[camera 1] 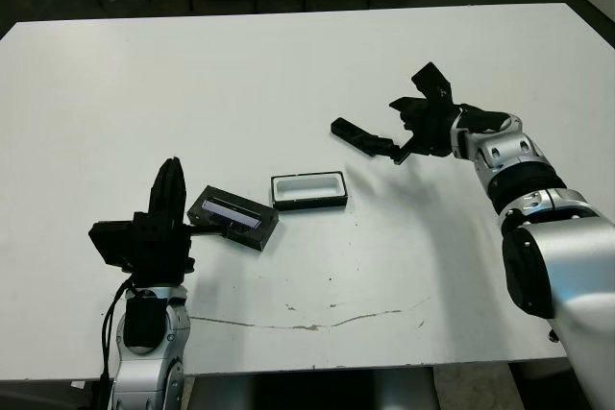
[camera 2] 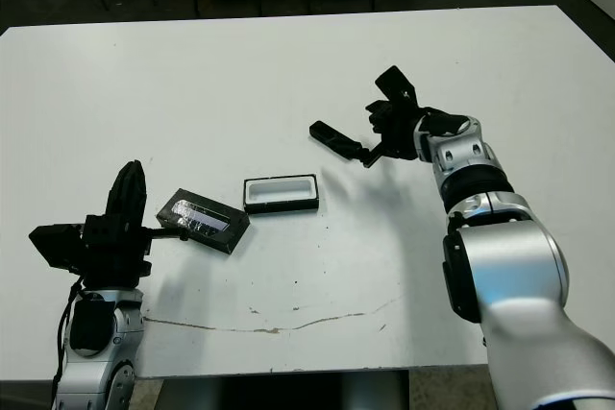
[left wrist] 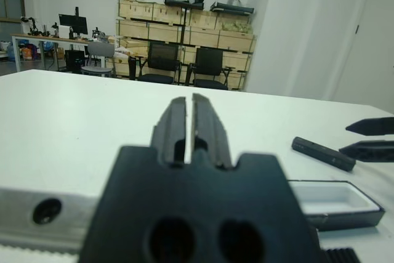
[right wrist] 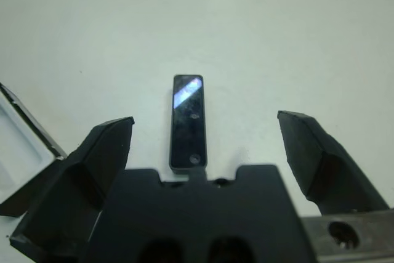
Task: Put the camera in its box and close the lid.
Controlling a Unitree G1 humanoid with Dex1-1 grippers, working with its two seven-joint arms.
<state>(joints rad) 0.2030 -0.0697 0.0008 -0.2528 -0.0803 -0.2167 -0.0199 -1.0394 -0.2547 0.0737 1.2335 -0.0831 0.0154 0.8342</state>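
Observation:
The camera [camera 1: 361, 137], a slim black bar, lies flat on the white table right of centre. My right gripper [camera 1: 395, 130] is open at the camera's right end, and in the right wrist view its fingers [right wrist: 104, 152] stand wide on either side of the camera [right wrist: 188, 121] without touching it. The box [camera 1: 307, 190] sits open at the middle, white lining up and nothing in it. The lid [camera 1: 233, 217] lies flat to the box's left, its pale shiny strip facing up. Just left of the lid, my left gripper [camera 1: 171, 184] is shut on nothing, fingers pressed together.
The table's front edge [camera 1: 317, 367] runs close below both arms, with a thin scratch line near it. Dark chairs and floor show beyond the far edge. The left wrist view shows crates and chairs in the room behind.

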